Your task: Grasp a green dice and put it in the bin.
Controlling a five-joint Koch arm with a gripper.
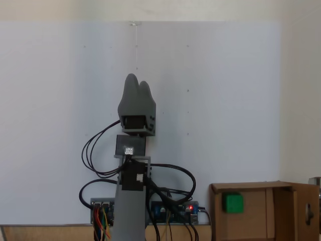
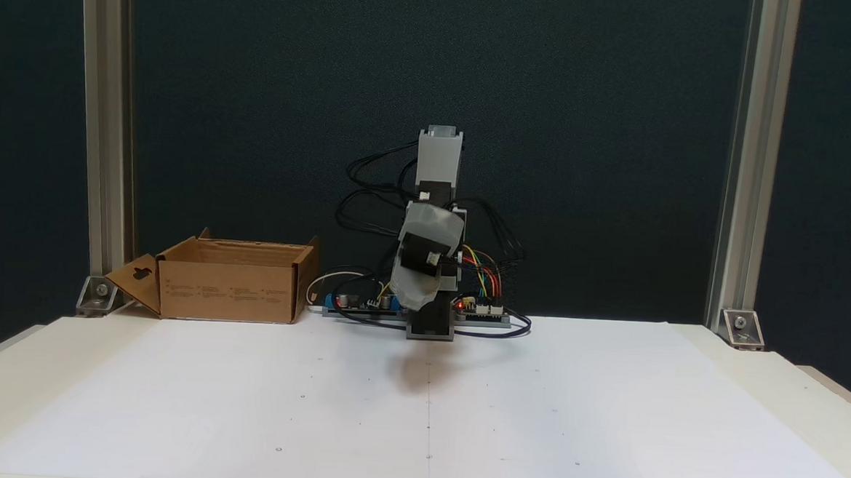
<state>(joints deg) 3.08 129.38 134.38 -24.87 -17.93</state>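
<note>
Dice: green dice (image 1: 233, 203) lay inside the bin (image 1: 283, 213), task likely done
Bearing: bin at four o'clock from the claw (image 1: 138, 83), overhead
Claw: tips together, empty, raised over white tabletop (image 1: 225, 100)

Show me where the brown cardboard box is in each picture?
Fixed view from above: the bin sits at the bottom right, open, with the green dice inside.
Fixed view from the front: the bin stands at the left on the table, beside the arm's base.
Shared landmark: the circuit board with a red light by the arm's base.
</note>
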